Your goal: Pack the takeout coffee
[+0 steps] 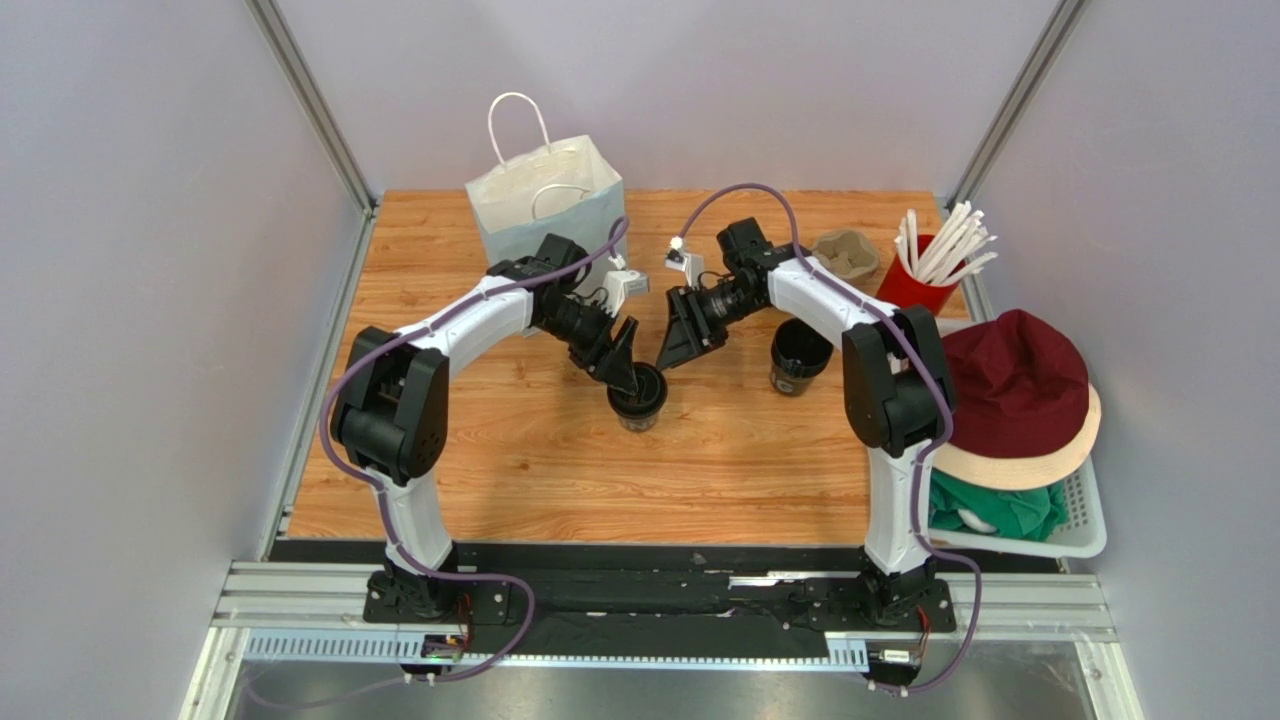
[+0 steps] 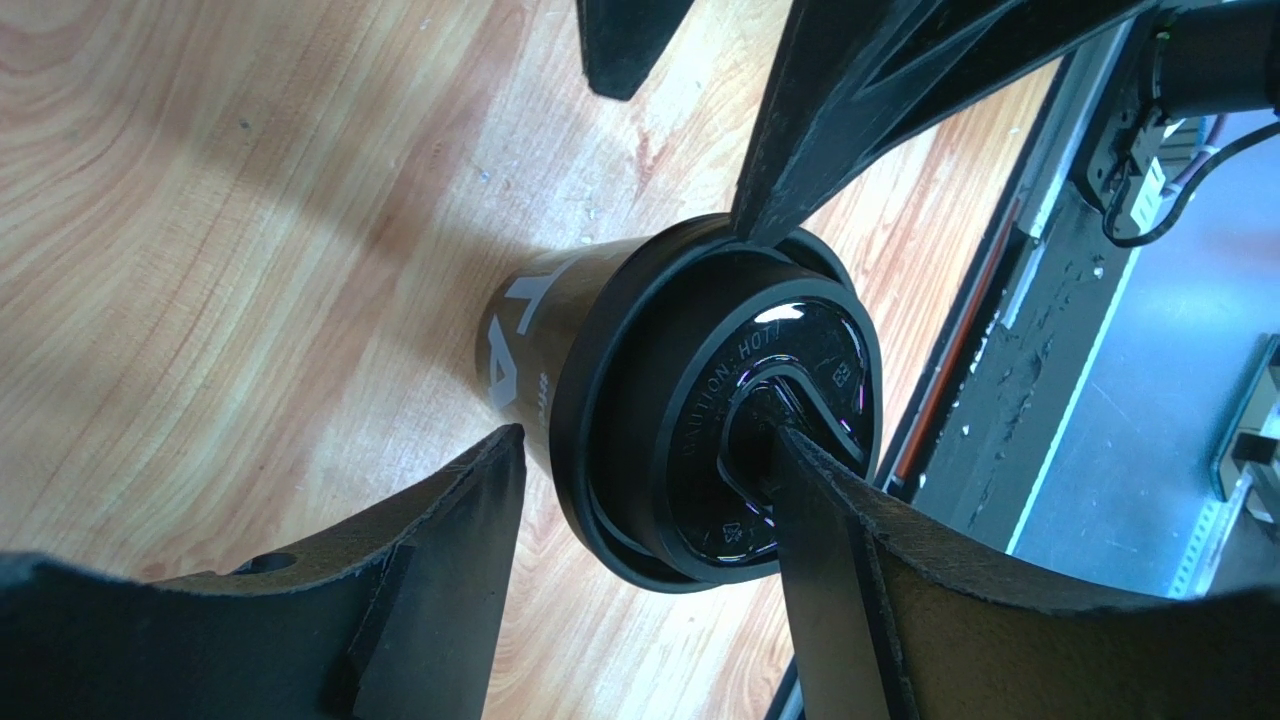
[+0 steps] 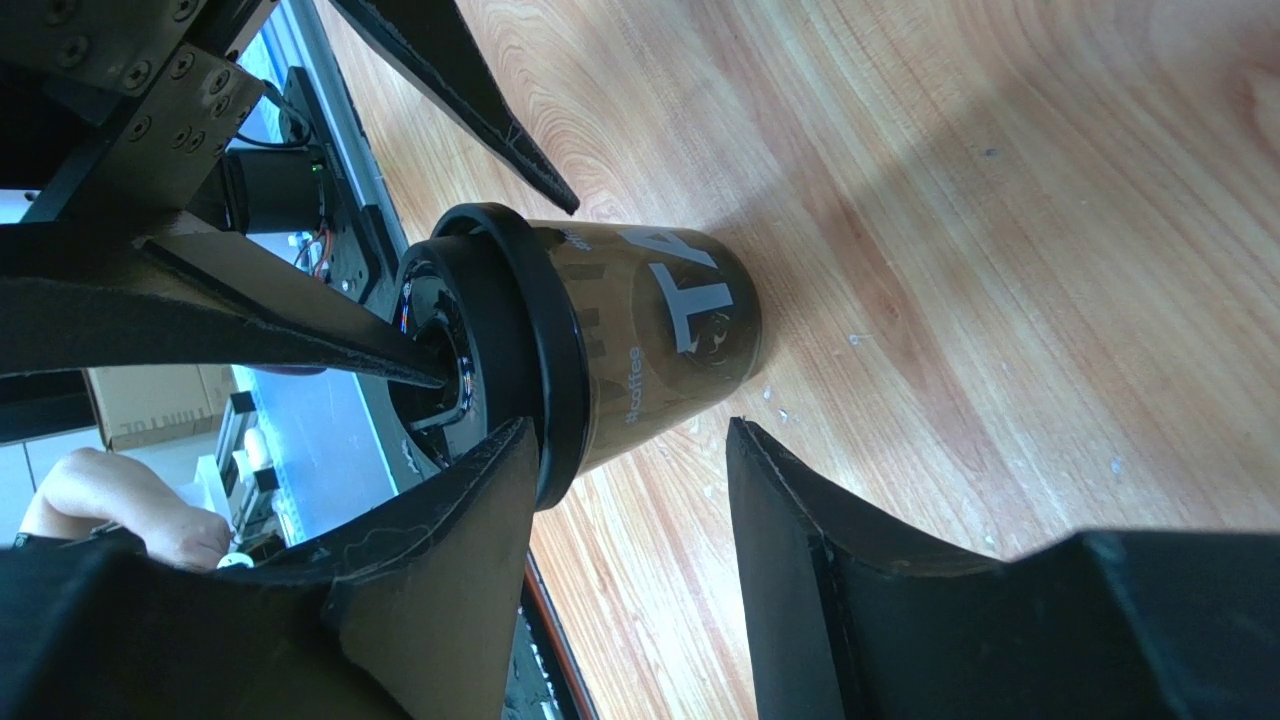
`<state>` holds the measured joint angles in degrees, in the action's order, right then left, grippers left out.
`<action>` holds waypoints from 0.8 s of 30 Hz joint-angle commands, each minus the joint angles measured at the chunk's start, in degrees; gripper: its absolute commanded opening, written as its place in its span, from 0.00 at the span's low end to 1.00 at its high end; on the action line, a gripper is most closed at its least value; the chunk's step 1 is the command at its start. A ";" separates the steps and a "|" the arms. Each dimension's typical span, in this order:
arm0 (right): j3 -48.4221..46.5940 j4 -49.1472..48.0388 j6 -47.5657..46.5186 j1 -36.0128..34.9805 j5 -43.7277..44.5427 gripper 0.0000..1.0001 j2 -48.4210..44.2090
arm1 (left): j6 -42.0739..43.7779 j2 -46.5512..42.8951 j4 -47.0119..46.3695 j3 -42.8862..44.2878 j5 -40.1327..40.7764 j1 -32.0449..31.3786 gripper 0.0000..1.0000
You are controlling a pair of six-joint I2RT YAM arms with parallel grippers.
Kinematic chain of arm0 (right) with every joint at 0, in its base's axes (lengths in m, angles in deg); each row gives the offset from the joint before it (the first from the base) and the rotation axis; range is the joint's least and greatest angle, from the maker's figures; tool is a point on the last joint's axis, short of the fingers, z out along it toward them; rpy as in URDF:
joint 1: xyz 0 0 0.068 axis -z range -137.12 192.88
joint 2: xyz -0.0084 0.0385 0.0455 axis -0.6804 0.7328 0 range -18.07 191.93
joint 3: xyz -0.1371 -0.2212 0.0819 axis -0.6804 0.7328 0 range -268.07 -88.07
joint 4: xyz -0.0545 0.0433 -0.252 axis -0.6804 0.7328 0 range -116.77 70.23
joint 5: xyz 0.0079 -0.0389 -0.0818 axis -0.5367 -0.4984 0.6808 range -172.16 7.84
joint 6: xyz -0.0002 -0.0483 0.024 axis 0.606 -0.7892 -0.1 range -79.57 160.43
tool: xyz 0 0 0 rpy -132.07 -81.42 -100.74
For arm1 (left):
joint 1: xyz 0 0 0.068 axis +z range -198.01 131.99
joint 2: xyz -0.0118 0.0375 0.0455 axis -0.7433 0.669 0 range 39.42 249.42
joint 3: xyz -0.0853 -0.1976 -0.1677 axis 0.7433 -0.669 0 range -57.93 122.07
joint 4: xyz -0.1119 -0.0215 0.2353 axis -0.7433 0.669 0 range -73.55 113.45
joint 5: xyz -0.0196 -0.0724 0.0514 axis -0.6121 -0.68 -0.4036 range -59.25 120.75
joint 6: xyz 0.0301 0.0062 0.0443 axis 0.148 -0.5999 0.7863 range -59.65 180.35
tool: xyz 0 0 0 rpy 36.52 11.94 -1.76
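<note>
Left gripper (image 2: 646, 440) ajar, touching coffee cup (image 2: 676, 375)

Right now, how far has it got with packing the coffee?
Done: the small black lidded coffee cup stands capped on the wooden table. In hand: the left tool and right tool, both open, sit around its top. Left: the cup has yet to go into the white paper bag at the back.

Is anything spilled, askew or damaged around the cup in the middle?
No spill or damage shows; the cup stands upright, lid on. Oddly, a finger of the left pincer rests on the lid's top, one of the right pincer at its rim.
</note>
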<state>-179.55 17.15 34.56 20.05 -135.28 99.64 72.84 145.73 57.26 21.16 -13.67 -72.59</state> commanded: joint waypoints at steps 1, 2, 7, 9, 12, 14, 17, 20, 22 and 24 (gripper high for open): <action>-2.47 0.73 -0.99 -1.51 -1.81 0.53 0.85 | 3.33 0.57 -0.48 -2.45 5.75 0.14 0.68; -2.56 0.99 -0.99 -1.86 -1.72 0.53 1.11 | 3.33 0.49 -0.48 -2.45 5.84 0.14 0.68; -3.26 1.17 -1.07 -2.31 -1.11 0.53 2.17 | 3.50 0.66 -1.00 -3.33 6.37 0.14 0.67; -3.44 1.17 -1.07 -2.40 -0.49 0.53 2.61 | 3.59 0.84 -1.27 -3.85 6.63 0.14 0.66; -3.26 1.25 -1.16 -2.40 -0.05 0.52 2.88 | 3.51 0.92 -1.79 -4.64 7.33 0.14 0.66; -3.18 1.34 -1.16 -2.48 0.30 0.52 2.88 | 3.24 1.19 -2.14 -4.82 8.30 0.14 0.65; -2.83 1.34 -1.25 -2.66 1.00 0.48 2.96 | 2.89 1.98 -2.50 -4.82 9.27 0.14 0.62; -2.47 1.34 -1.42 -3.01 2.84 0.45 3.14 | 2.63 2.51 -2.58 -4.65 10.15 0.14 0.61; -2.21 1.26 -1.51 -3.18 4.25 0.43 3.40 | 2.45 2.60 -2.67 -4.56 10.93 0.14 0.59; -1.95 1.43 -1.69 -3.36 5.04 0.42 3.93 | 2.54 2.86 -2.76 -4.56 11.64 0.14 0.57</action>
<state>-181.21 17.52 34.41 18.41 -134.78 101.28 71.60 145.16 54.79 19.02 -14.83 -72.33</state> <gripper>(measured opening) 0.435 0.626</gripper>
